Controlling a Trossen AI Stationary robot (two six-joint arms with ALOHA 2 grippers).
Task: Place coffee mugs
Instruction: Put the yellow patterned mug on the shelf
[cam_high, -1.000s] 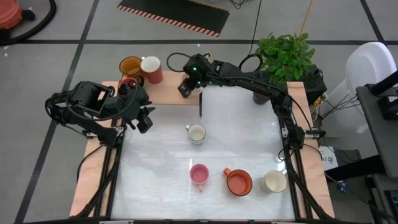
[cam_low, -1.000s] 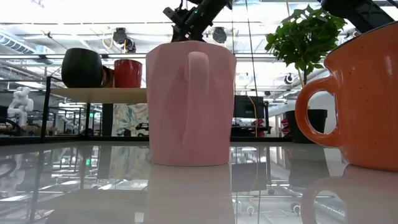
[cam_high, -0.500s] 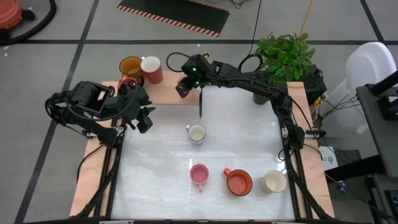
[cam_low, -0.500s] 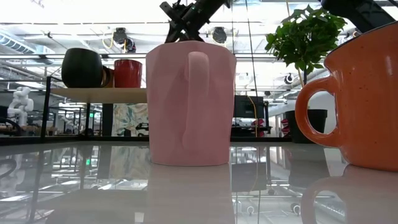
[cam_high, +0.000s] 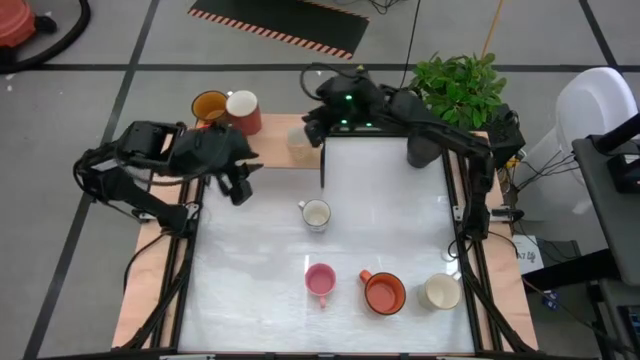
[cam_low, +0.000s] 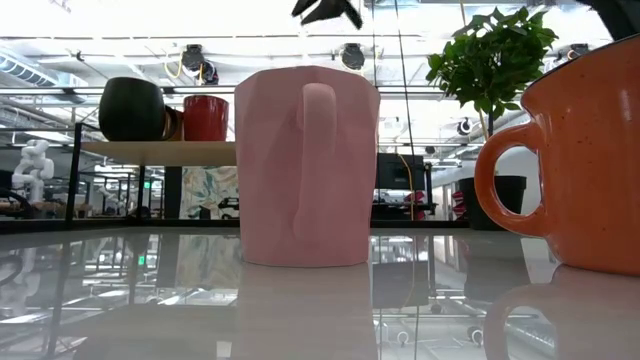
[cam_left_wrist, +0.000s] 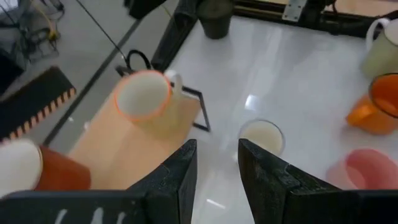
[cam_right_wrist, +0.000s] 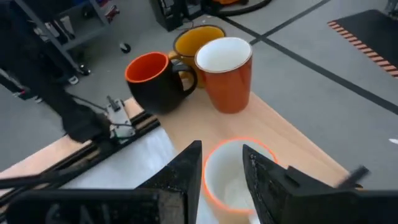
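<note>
Past the left gripper (cam_left_wrist: 216, 163), its jaws slightly parted, a cream mug with an orange rim (cam_left_wrist: 147, 99) sits on the wooden board (cam_left_wrist: 118, 146). On the white worktop (cam_left_wrist: 298, 74) stand a small white mug (cam_left_wrist: 262, 135), a pink mug (cam_left_wrist: 365, 172) and an orange mug (cam_left_wrist: 378, 106).

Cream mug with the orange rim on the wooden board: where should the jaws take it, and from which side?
Probably take the orange-rimmed mug by its rim wall, coming straight down from above, one of the jaws inside and one outside: it stands upright, mouth open.
</note>
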